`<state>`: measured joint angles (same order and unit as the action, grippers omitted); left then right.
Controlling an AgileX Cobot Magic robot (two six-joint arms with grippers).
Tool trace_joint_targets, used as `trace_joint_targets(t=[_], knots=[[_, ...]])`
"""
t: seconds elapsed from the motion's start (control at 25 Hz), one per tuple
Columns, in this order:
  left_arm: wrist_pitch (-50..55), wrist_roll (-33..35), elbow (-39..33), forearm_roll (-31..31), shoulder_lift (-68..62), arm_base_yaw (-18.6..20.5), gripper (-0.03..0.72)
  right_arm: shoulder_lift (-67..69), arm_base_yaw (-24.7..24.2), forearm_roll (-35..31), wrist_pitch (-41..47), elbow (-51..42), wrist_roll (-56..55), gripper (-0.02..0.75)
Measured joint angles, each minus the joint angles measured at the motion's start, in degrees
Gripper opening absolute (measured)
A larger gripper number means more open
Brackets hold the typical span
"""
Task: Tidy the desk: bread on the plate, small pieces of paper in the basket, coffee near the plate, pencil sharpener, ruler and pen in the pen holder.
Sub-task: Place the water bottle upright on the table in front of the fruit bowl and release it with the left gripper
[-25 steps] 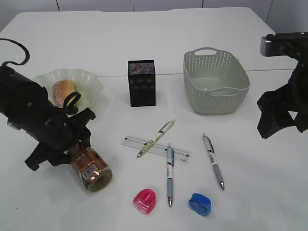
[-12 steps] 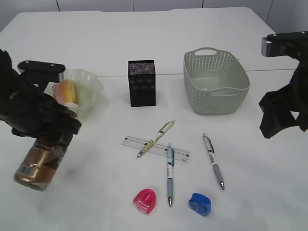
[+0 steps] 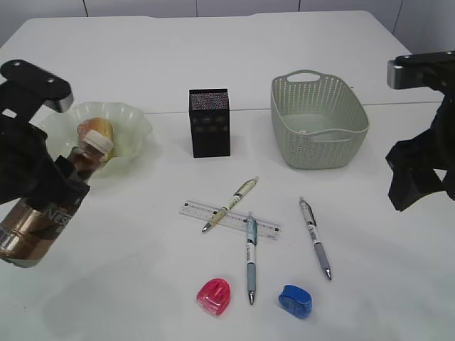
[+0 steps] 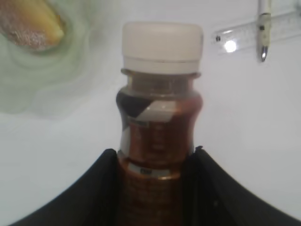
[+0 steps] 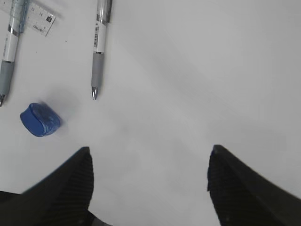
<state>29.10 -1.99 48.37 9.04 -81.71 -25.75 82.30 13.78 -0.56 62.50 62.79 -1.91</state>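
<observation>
Coffee bottle [image 4: 160, 141]: brown shrink-wrapped body, narrow neck, white screw cap, printed label partly legible; held clear of the table [image 3: 234, 64], tilted with cap toward the plate [image 3: 135, 128]. Left gripper [image 3: 53, 195] clamped on the bottle's upper body, black jaws pressed against both sides in the left wrist view. Plate pale green, wavy-rimmed, holding the bread [image 3: 94, 131]; bottle cap overlapping the plate's near edge in the exterior view. Right of the plate: black mesh pen holder [image 3: 209, 122], then green perforated basket [image 3: 318, 121]. Nearer the camera than the plate and to its right: clear ruler [image 3: 229, 220] with one pen [image 3: 229, 204] lying across it, a second pen [image 3: 251, 257] over its right end, a third pen [image 3: 314, 238] further right. Pink sharpener [image 3: 214, 296] and blue sharpener [image 3: 295, 300] nearest the camera. Right gripper [image 5: 148, 188] far right of the plate, jaws spread wide, gripping nothing.
</observation>
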Motion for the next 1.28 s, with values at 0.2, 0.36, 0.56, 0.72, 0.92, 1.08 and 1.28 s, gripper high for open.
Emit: trace_joint_targets(t=[0.2, 0.36, 0.56, 0.72, 0.92, 1.08, 1.28], knots=[[-13.4, 0.2, -10.6, -1.1, 7.4, 0.0, 0.351, 0.0, 0.0, 0.0, 1.1, 0.0, 0.0, 0.552], [-25.5, 0.2, -21.5, -2.1, 13.6, 0.0, 0.350, 0.0, 0.0, 0.0, 1.2, 0.0, 0.0, 0.552], [-41.6, -0.1, -29.9, -5.1, 17.6, 0.0, 0.349, 0.0, 0.0, 0.0, 1.3, 0.0, 0.0, 0.552], [-55.7, -1.1, -31.3, -10.3, 16.9, 0.0, 0.349, 0.0, 0.0, 0.0, 2.1, 0.0, 0.0, 0.552], [-64.9, -1.3, -31.3, -11.6, 13.1, 0.0, 0.349, 0.0, 0.0, 0.0, 2.8, 0.0, 0.0, 0.552], [-71.6, -1.6, -31.3, -11.0, 9.4, 0.0, 0.344, 0.0, 0.0, 0.6, 2.5, 0.0, 0.0, 0.552], [-86.8, -1.7, -31.3, -11.1, 0.1, 0.0, 0.344, 0.0, 0.0, 1.9, 2.3, 0.0, 0.0, 0.552]])
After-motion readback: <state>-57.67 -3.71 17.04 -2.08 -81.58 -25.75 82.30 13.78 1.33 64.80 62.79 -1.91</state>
